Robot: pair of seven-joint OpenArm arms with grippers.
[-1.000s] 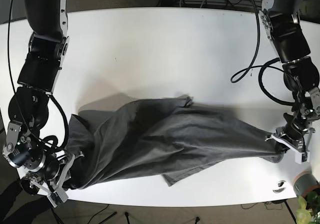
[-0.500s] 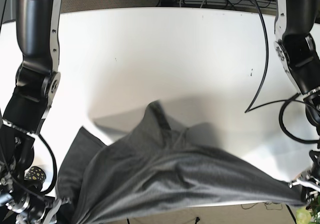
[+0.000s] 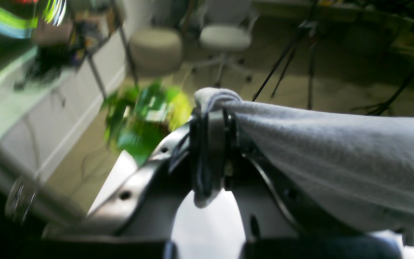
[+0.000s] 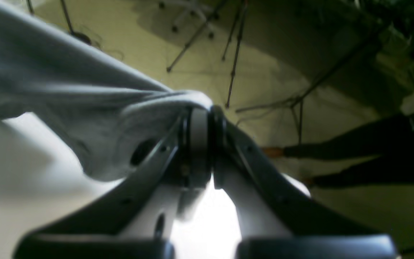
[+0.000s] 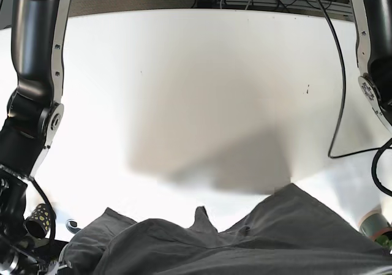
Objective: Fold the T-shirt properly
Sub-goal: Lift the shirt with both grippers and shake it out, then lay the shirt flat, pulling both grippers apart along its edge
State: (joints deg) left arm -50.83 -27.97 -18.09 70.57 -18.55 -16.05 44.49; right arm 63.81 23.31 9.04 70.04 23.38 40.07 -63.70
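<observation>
Both fingers [image 3: 212, 151] [image 4: 199, 144] clamping T-shirt [image 5: 245, 244], raised higher, table [image 5: 196, 91] barer

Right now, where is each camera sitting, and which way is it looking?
Base: high above, looking down at the white table and the lifted gray T-shirt; both arms show at the edges.
Left wrist: behind the left hand, facing the room; its fingers pinch the shirt.
Right wrist: behind the right hand, facing the floor and tripods; it pinches shirt too.
Shared: all three show the T-shirt.
</observation>
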